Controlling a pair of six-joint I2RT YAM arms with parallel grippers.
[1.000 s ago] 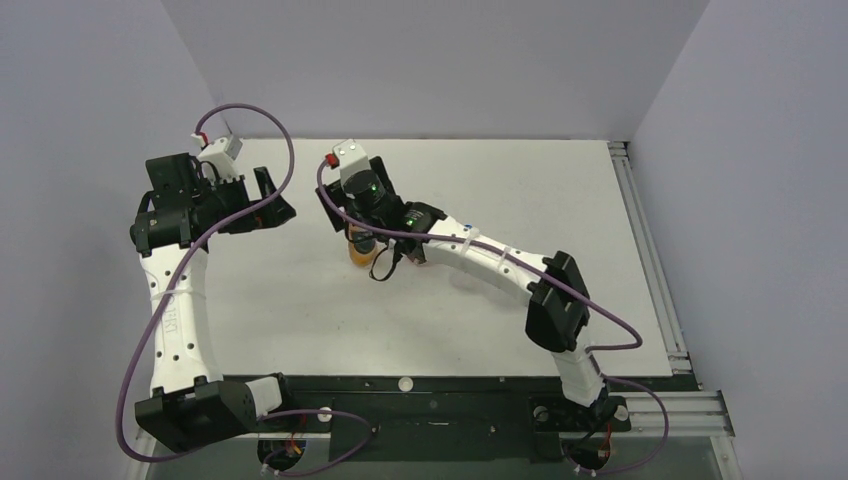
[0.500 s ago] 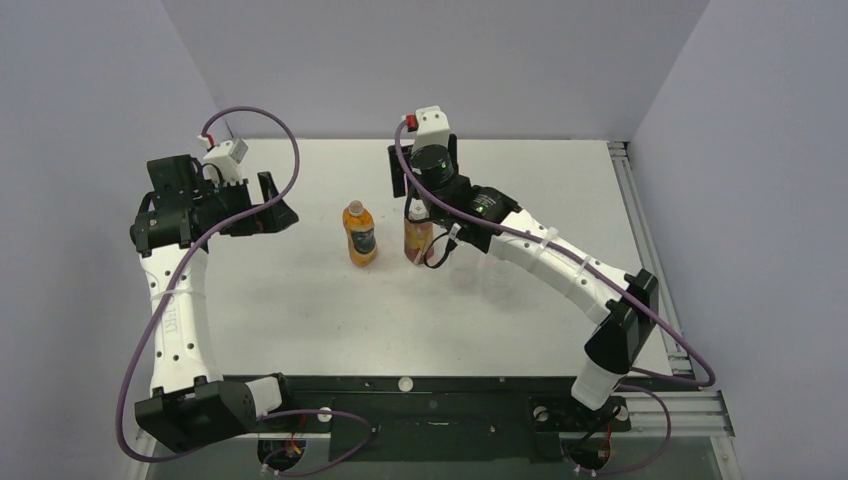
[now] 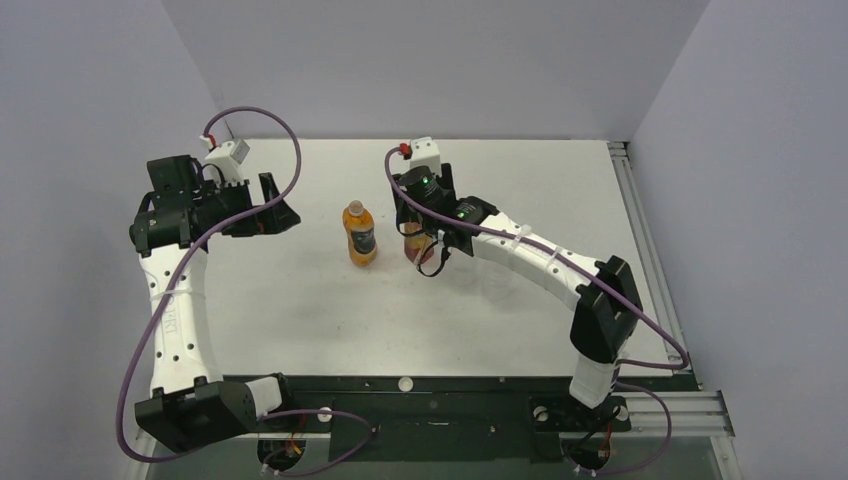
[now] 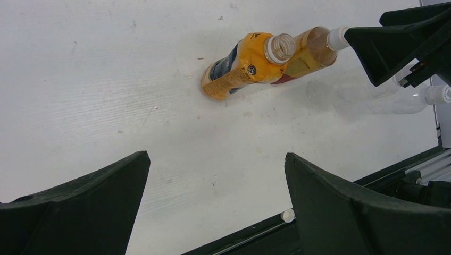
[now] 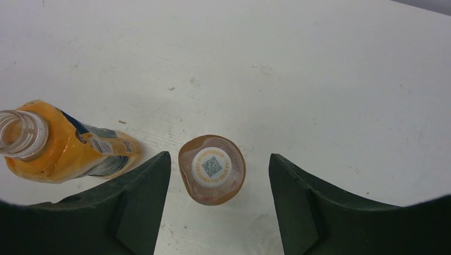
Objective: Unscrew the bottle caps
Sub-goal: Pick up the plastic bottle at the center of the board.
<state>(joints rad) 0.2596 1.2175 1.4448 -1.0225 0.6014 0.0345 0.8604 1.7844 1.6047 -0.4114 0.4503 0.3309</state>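
The reddish-brown bottle point(image 5: 211, 187) stands upright with its white cap point(image 5: 213, 167) on. My right gripper point(image 5: 219, 158) hangs open straight above it, one finger on each side, with a gap on both. In the top view the right gripper point(image 3: 418, 238) covers most of that bottle. To its left stands the orange bottle point(image 3: 359, 236) with a dark label; its neck point(image 5: 19, 135) is bare, with no cap on it. Two clear bottles point(image 4: 391, 100), with white caps point(image 4: 439, 94), stand beyond them. My left gripper point(image 4: 217, 158) is open and empty, off to the left point(image 3: 283, 213).
A small white round cap point(image 4: 287, 215) lies at the table's near edge by the black rail point(image 3: 404, 383). The right arm point(image 3: 540, 262) stretches across the right half of the white table point(image 3: 300, 310). Grey walls close the back and sides.
The right gripper has moved from over the orange bottle to over the reddish-brown bottle, and its jaws have narrowed. The left arm has stayed still.
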